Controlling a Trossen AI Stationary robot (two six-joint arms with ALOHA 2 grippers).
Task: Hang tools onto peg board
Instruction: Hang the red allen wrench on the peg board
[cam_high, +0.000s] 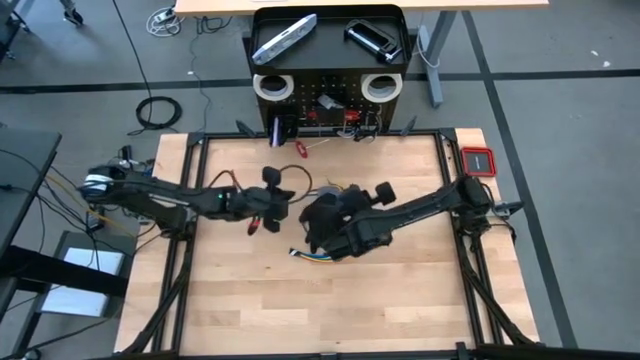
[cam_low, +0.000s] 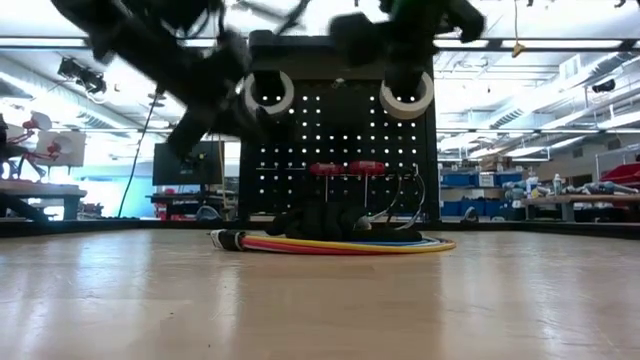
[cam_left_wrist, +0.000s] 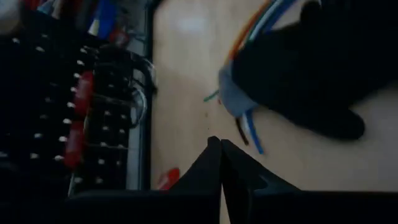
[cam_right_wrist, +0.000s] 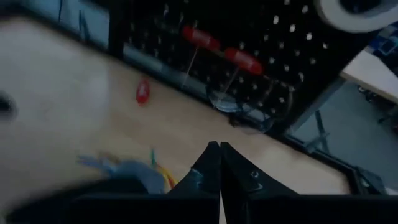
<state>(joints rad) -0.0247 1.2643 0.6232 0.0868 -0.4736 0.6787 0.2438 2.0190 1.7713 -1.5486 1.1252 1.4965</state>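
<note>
The peg board (cam_high: 330, 95) stands upright at the table's far edge. Two white tape rolls (cam_high: 271, 86) (cam_high: 380, 86) hang on it, with red-handled tools (cam_right_wrist: 244, 60) and a purple-handled tool (cam_high: 277, 128) lower down. A silver flat bar (cam_high: 285, 40) and a black clamp (cam_high: 372, 38) lie in its top tray. One red-handled tool (cam_high: 300, 148) lies on the table before the board. My left gripper (cam_left_wrist: 221, 147) and right gripper (cam_right_wrist: 219, 149) hover over the table's middle. Both are shut, with nothing between the fingers.
A bundle of coloured wires (cam_high: 310, 257) lies flat on the wood near the table's middle, under the right arm (cam_high: 420, 205). A small red thing (cam_high: 268, 223) shows beside the left arm's end. A red box (cam_high: 479, 160) sits at the far right corner.
</note>
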